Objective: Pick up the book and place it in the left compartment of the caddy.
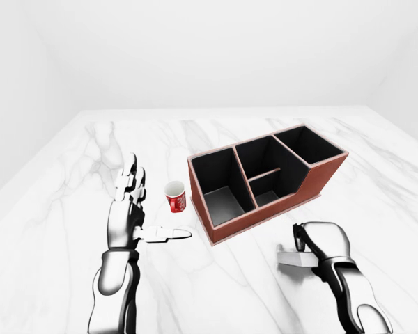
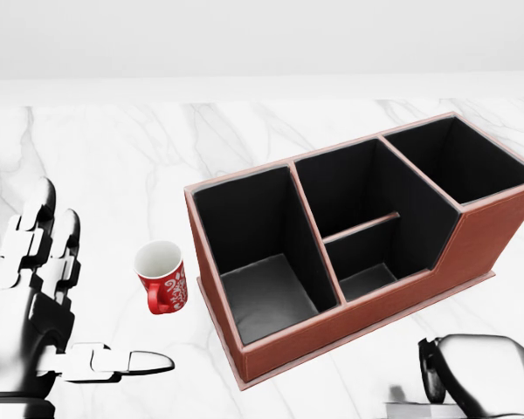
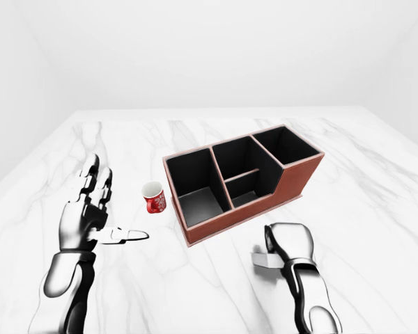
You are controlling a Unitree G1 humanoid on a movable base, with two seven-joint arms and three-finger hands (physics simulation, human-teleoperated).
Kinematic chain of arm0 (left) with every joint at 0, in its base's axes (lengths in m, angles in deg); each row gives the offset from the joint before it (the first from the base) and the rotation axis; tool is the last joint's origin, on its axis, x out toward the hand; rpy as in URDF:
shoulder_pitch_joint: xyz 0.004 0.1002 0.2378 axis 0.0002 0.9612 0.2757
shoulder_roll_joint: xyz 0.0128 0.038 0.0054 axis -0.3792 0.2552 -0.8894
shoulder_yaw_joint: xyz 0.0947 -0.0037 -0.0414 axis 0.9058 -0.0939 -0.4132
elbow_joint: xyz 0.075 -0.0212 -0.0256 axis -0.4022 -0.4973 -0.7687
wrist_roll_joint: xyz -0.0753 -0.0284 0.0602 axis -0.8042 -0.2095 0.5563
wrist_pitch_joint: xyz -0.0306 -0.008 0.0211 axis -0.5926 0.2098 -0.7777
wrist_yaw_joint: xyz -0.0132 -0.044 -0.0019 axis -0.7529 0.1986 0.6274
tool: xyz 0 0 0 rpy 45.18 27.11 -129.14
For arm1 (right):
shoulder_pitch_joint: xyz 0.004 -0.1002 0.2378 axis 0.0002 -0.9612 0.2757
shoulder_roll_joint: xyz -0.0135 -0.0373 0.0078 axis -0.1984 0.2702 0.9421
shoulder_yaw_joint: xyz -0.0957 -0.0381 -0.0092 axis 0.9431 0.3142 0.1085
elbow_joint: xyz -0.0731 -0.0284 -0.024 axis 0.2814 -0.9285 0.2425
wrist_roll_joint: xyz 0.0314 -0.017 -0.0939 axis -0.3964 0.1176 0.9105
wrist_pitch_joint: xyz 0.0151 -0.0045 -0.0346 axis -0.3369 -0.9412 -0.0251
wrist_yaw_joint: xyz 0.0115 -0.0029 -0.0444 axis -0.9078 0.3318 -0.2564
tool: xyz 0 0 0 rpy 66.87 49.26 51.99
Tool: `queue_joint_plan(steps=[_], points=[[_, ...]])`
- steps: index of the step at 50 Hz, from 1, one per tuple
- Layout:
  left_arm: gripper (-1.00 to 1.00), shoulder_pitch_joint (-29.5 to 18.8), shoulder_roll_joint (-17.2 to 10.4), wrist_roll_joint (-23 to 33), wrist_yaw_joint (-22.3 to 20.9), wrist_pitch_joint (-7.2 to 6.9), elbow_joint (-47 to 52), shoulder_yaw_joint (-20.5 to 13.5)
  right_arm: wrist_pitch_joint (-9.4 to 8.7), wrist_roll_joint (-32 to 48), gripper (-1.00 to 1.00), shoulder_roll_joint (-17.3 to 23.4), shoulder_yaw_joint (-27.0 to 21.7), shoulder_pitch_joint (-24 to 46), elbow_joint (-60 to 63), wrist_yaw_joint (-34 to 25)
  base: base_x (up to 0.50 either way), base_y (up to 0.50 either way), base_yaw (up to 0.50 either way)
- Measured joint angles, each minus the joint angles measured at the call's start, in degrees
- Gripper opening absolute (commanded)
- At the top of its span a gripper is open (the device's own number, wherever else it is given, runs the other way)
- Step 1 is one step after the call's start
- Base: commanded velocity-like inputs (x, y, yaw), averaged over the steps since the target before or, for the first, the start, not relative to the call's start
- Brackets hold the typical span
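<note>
The brown caddy (image 2: 290,336) with black-lined compartments stands in the middle of the head view; its left compartment (image 2: 260,298) holds nothing. The book (image 1: 290,258), a pale grey slab, lies low on the marble at the lower right, below the caddy. My right hand (image 1: 303,241) is curled over it with the fingers closed round its edge. In the head view only a sliver of the book (image 2: 409,408) shows at the bottom edge. My left hand (image 1: 141,212) is open, fingers up and thumb out, left of the caddy.
A red patterned mug (image 2: 162,278) stands upright just left of the caddy, between it and my left hand. The white marble table (image 1: 376,188) stretches wide on all sides, with a plain white wall behind it.
</note>
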Motion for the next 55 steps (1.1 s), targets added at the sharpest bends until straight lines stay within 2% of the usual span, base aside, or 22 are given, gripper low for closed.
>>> queue_joint_plan(steps=[6,12,16,19,24,30,39,44,55], points=[[1.0,0.0,0.0,0.1,0.0,0.0,0.4,-0.1,0.0,-6.3,-1.0,0.9,-11.3,-3.6,5.1,-3.7,0.0,0.0,0.0],[1.0,0.1,0.1,0.2,0.1,0.0,0.8,0.1,-0.01,-14.7,-1.0,0.5,-22.9,-4.0,10.7,-10.8,0.0,0.0,0.0],[1.0,0.1,0.1,0.2,0.1,0.0,1.1,0.1,-0.01,-20.0,-1.0,0.4,-27.9,-3.0,15.0,-16.3,0.0,0.0,0.0],[1.0,0.2,0.1,0.2,0.1,0.0,1.1,0.1,-0.01,-22.7,-1.0,0.1,-29.3,-1.4,19.0,-20.6,0.0,0.0,0.0],[1.0,0.2,0.1,0.2,0.1,0.0,1.1,0.2,0.0,-26.3,-1.0,0.1,-28.9,1.7,25.5,-26.4,0.0,0.0,0.0],[1.0,0.4,0.2,0.2,0.1,0.0,1.0,0.3,-0.01,-27.7,-1.0,1.0,-25.2,6.0,31.2,-31.3,0.0,0.0,0.0],[1.0,0.3,0.1,0.3,0.1,0.0,0.9,0.4,-0.51,-31.2,-1.0,4.0,-21.4,12.3,36.9,-31.6,0.0,0.0,0.0],[1.0,0.3,0.1,0.2,0.1,0.0,0.9,0.4,-2.73,-32.5,-1.0,5.7,-19.0,16.2,39.2,-31.6,0.0,0.0,0.0],[1.0,0.5,0.2,0.2,0.1,0.0,0.9,0.4,-9.68,-30.6,-1.0,6.4,-10.1,25.8,42.3,-31.6,0.0,0.0,0.0]])
